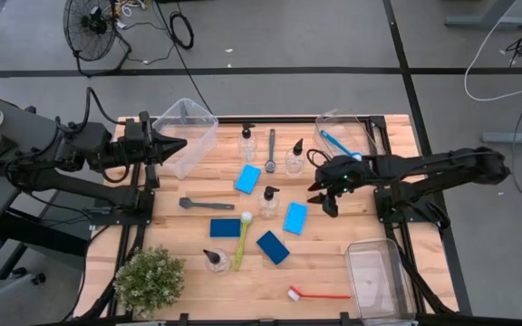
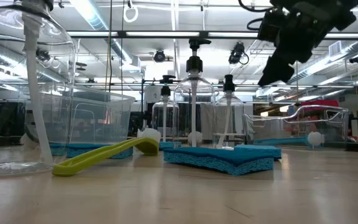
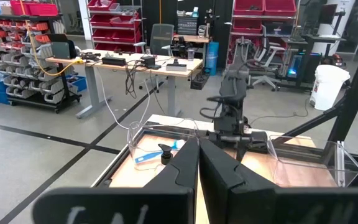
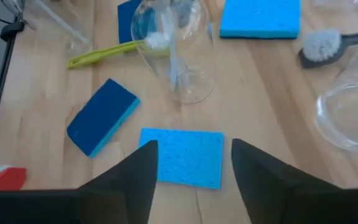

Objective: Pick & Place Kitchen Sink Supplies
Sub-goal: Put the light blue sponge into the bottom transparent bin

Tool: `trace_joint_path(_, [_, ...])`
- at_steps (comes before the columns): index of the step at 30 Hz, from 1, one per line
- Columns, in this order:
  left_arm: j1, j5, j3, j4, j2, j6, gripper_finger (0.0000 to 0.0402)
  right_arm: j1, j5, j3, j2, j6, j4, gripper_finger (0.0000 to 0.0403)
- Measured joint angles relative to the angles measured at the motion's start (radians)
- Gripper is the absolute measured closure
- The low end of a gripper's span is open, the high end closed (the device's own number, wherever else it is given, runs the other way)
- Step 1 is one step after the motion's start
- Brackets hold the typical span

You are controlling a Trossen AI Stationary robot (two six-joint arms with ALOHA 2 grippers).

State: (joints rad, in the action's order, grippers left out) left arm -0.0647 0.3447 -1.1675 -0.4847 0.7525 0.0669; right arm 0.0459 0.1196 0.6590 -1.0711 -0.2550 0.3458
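Note:
My right gripper hangs open above the table, pointing slantwise down. Its fingers stand over a light blue sponge that lies flat on the wood, and they do not touch it. Just beyond that sponge stands a clear bottle. A dark blue sponge, a yellow-green brush and another light blue sponge lie around it. My left gripper waits shut and level at the table's far left, beside a clear bin.
Two more bottles and a grey brush stand at the far side. A blue brush lies in the far right bin. Another bin, a red brush and a plant are near the front.

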Motion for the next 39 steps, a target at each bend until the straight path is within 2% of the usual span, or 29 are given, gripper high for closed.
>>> trace_joint_path(5, [0.0, 0.0, 0.0, 0.0, 0.0, -0.001, 0.0385, -0.005, 0.0, -0.094, -0.021, 0.01, -0.19, 0.0165])
trace_joint_path(10, [0.0, 0.0, 0.0, 0.0, 0.0, -0.001, 0.0385, -0.005, -0.036, -0.157, -0.062, 0.03, -0.297, 0.016])
trace_joint_path(19, [0.0, 0.0, 0.0, -0.001, 0.0, -0.001, 0.0385, -0.004, -0.034, -0.18, -0.185, 0.081, -0.376, 0.0167])
trace_joint_path(24, [0.0, 0.0, 0.0, -0.001, 0.0, 0.0, 0.0385, -0.007, 0.013, -0.18, -0.257, 0.075, -0.418, 0.0168])
trace_joint_path(28, [0.0, 0.0, 0.0, -0.001, 0.0, 0.0, 0.0385, -0.011, 0.011, -0.18, -0.301, 0.078, -0.46, 0.0168])
trace_joint_path(39, [0.0, 0.0, 0.0, -0.002, 0.0, 0.0, 0.0385, -0.011, 0.019, -0.18, -0.404, 0.054, -0.482, 0.0168])
